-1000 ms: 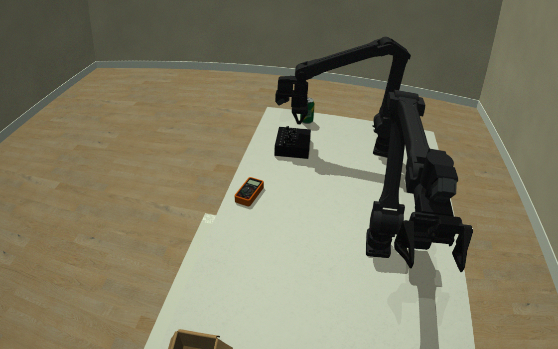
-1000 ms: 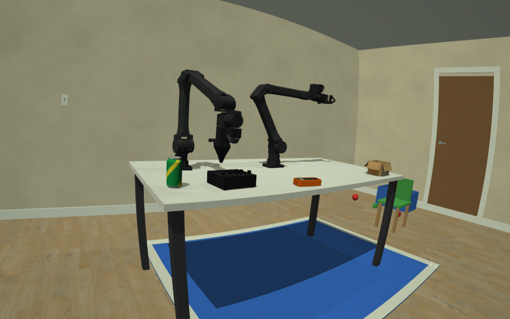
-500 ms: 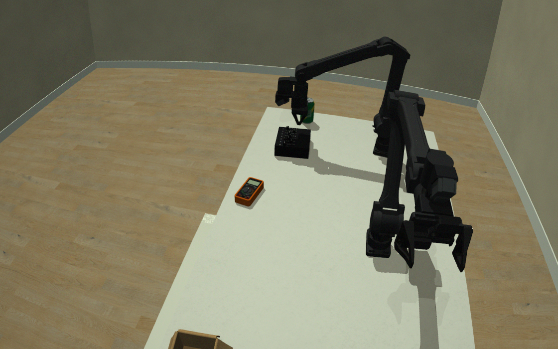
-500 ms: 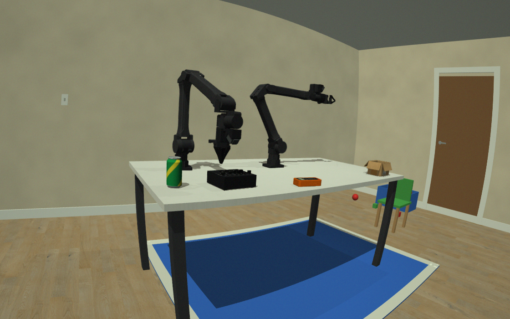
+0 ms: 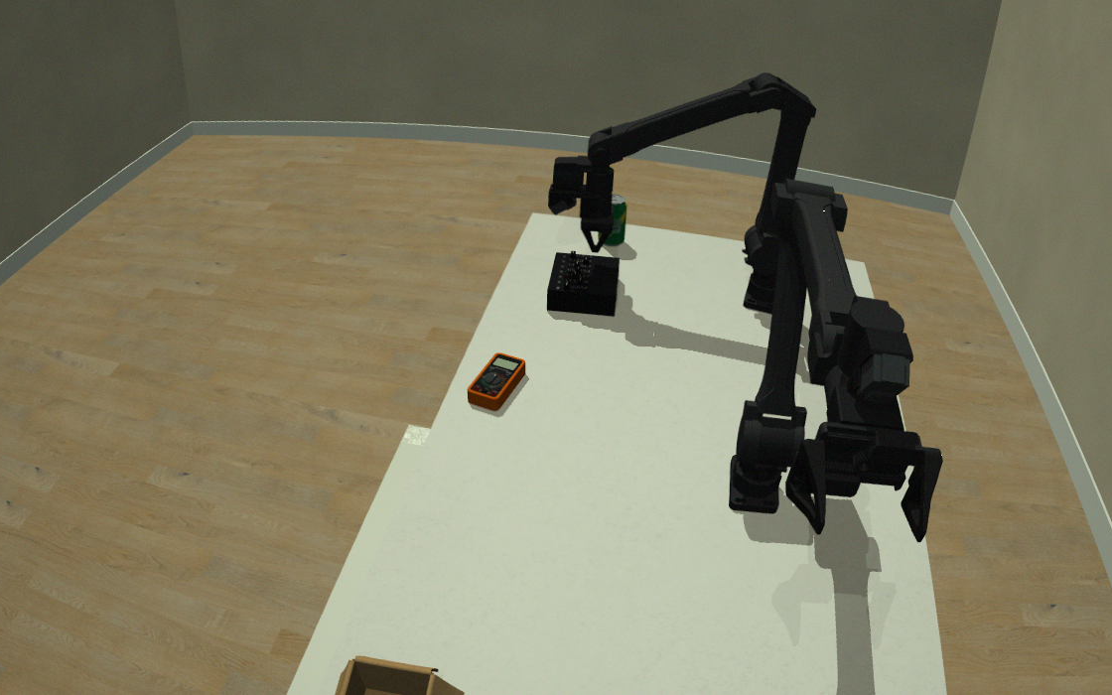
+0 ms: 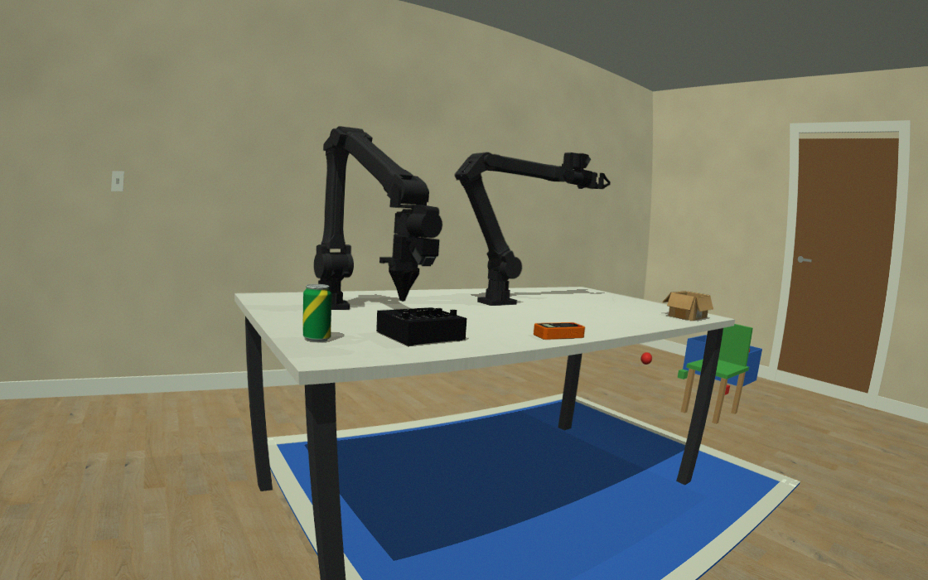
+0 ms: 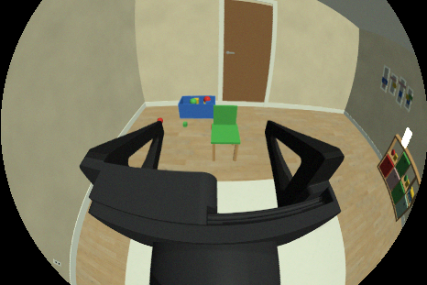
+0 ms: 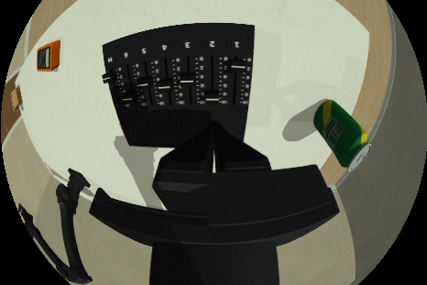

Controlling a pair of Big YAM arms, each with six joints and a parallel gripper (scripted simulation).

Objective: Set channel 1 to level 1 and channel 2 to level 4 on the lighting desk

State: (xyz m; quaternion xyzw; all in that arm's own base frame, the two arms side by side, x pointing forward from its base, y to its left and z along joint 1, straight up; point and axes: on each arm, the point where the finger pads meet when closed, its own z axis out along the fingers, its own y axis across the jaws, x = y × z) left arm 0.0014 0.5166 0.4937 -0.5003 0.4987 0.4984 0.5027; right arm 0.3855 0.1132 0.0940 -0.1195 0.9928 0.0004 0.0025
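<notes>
Desk (image 5: 582, 300) (image 6: 424, 332) (image 8: 174, 125): on table (image 5: 586, 484) (image 6: 496, 353) (image 7: 246, 195) (image 8: 298, 5), just ahead of and below right gripper (image 5: 596, 248) (image 6: 403, 299) (image 8: 213, 126). Pressed together at the tips, holding nothing, and apart from every fader. Left gripper (image 5: 870, 533) (image 6: 606, 181) (image 7: 213, 123): spread, holding nothing, well apart; right plainly nearer. Slots running lengthwise from the tips toward the channel numerals. Channel 2 fader (image 8: 212, 98): almost straight ahead, near the high-number end; channel 1 fader (image 8: 237, 66): farther ahead, offset toward can (image 5: 618, 220) (image 6: 316, 313) (image 8: 340, 134), near the low end. Both settings judged outstanding. Probable next requirement: lowering beside channel 2, then pushing along its slot toward the numerals, clear of neighbours.
</notes>
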